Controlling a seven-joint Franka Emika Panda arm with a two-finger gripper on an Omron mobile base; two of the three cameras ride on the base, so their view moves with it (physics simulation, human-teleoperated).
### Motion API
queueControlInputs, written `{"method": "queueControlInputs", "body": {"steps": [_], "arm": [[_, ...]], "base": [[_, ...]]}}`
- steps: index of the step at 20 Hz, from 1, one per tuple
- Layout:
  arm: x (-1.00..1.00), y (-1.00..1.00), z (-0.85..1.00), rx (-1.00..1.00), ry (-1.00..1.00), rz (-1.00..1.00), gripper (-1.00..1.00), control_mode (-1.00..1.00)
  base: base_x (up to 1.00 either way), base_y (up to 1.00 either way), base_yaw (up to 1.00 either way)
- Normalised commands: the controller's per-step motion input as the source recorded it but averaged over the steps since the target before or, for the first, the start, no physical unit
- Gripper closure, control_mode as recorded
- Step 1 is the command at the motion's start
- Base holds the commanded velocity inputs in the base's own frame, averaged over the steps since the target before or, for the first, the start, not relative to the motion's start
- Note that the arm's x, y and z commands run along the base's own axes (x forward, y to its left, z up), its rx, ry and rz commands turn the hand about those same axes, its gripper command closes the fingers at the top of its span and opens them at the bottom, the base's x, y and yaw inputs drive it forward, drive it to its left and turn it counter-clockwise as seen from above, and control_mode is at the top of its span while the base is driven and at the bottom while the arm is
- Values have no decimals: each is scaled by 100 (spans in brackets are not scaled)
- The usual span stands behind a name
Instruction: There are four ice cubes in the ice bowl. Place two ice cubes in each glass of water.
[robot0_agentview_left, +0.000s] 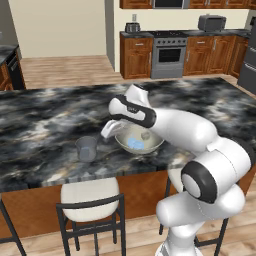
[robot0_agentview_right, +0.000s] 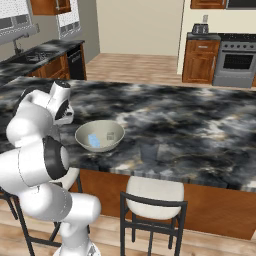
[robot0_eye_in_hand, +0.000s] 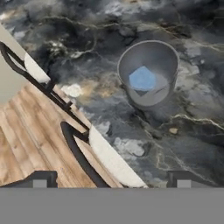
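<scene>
The glass of water (robot0_eye_in_hand: 148, 94), a small grey tumbler, stands on the dark marble counter with one pale blue ice cube (robot0_eye_in_hand: 142, 78) inside it. In the left base view this glass (robot0_agentview_left: 86, 148) sits left of the beige ice bowl (robot0_agentview_left: 150, 147). Three ice cubes lie in the bowl, two blue ones (robot0_agentview_left: 135, 143) and a paler one (robot0_agentview_left: 146, 135). My gripper (robot0_agentview_left: 107, 131) hangs above the counter between glass and bowl. It is open (robot0_eye_in_hand: 111, 181) with nothing between its fingertips. The bowl (robot0_agentview_right: 100, 127) shows again in the right base view, and a faint grey tumbler shape (robot0_agentview_right: 149, 151) stands to its right.
The counter's front edge runs close to the glass. Below it stand bar stools with pale seats and black frames (robot0_agentview_left: 90, 197), (robot0_agentview_right: 152, 192). Wooden floor lies beyond the edge (robot0_eye_in_hand: 30, 131). Cabinets and a stove (robot0_agentview_left: 169, 52) line the far wall.
</scene>
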Motion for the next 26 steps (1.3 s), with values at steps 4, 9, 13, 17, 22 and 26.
{"method": "queueControlInputs", "body": {"steps": [4, 9, 13, 17, 22, 26], "arm": [[-6, -42, 8, 2, 30, -27, -100, -100], [-1, -47, 0, 0, 4, -16, -100, -100], [0, -43, 0, 0, 0, -9, -100, -100], [-4, -39, 0, -1, 0, -1, -100, -100], [0, -30, 0, 0, 3, -4, -100, -100], [0, -14, 1, 0, 21, -30, -100, -100]], "base": [[0, 0, 0], [0, 0, 0], [0, 0, 0], [0, 0, 0], [0, 0, 0], [0, 0, 0]]}}
